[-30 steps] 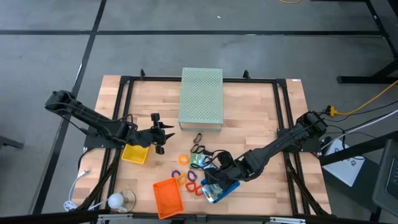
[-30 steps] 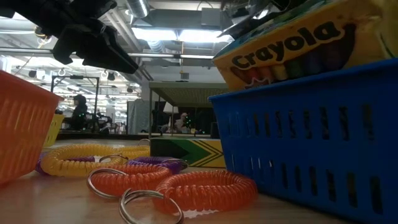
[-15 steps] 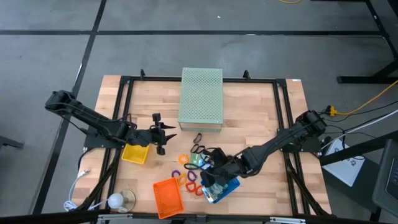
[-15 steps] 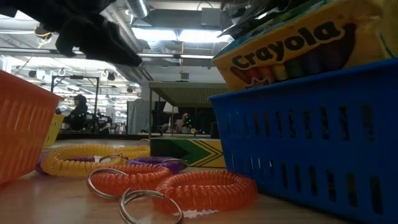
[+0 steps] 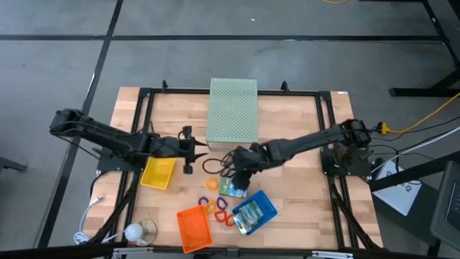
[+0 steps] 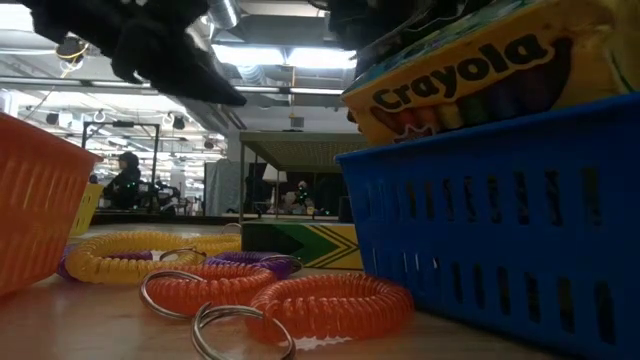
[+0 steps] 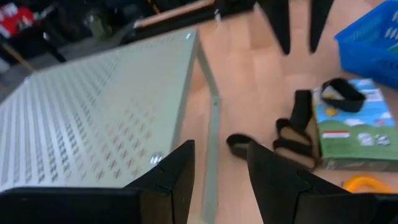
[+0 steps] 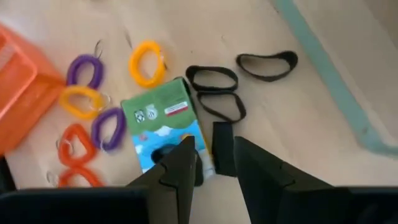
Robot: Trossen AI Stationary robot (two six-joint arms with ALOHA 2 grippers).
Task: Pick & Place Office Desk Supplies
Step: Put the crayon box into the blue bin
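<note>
My right gripper [image 5: 237, 167] hangs open above the middle of the table, fingers pointing steeply down. Below it lie several thin black loops [image 8: 222, 107] and a green-blue-white printed packet [image 8: 165, 127]; one black piece [image 8: 222, 149] shows in the gap between the fingers [image 8: 180, 168], untouched. Purple, yellow and red rings [image 8: 84, 68] lie beside the packet. More packets rest in the blue tray [image 5: 254, 212]. My left gripper [image 5: 190, 148] is open and nearly level, left of the loops, holding nothing.
The pale green perforated box [image 5: 232, 114] stands at the far middle, its near edge close to the loops. The yellow tray [image 5: 158, 173] sits under the left arm and the orange tray [image 5: 194, 229] at the near edge. A clear cup [image 5: 144, 230] stands near left.
My right gripper has swung from above the blue tray toward the far edge and a little left, rolling about its own axis, and now hangs over the black loops. My left gripper has shifted slightly toward the far edge and the green box.
</note>
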